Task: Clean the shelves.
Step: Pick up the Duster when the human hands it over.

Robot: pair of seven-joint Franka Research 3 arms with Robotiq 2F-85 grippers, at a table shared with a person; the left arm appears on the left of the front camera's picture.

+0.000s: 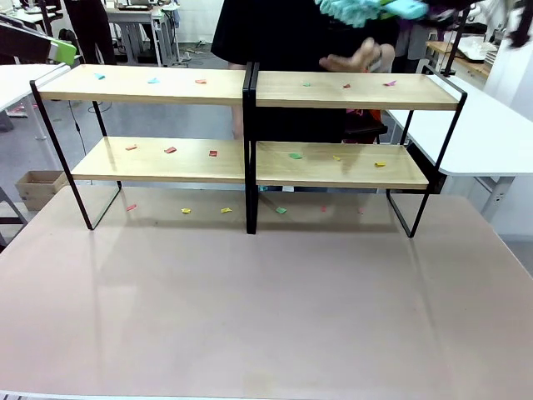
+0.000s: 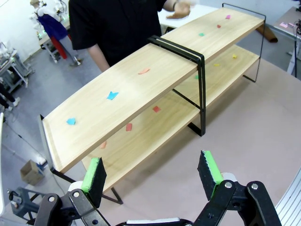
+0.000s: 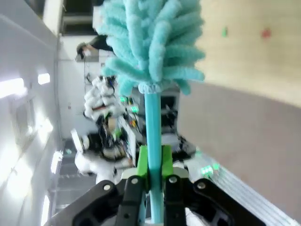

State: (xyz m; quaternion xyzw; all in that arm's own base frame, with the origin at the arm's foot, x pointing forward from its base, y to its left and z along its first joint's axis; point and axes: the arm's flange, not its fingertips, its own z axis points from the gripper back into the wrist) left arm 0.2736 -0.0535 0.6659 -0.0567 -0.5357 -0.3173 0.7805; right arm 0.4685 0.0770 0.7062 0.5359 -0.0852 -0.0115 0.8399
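Observation:
The shelves [image 1: 250, 162] stand at the far side of the table, two joined units with light wooden boards in a black frame. Small coloured paper scraps [image 1: 170, 150] lie on the boards and on the table under them. My right gripper [image 3: 153, 162] is shut on the teal handle of a fluffy teal duster [image 3: 150, 42]. The duster [image 1: 358, 8] hangs above the right unit's top board. My left gripper [image 2: 151, 176] is open with nothing between its green pads [image 2: 94, 175], high over the left end of the shelves [image 2: 141, 89].
A person in black stands behind the shelves, one hand [image 1: 358, 57] over the right top board. White tables [image 1: 491, 133] flank the rack. A cardboard box [image 1: 37, 187] sits on the floor at left. The pink tabletop [image 1: 266, 317] lies bare in front.

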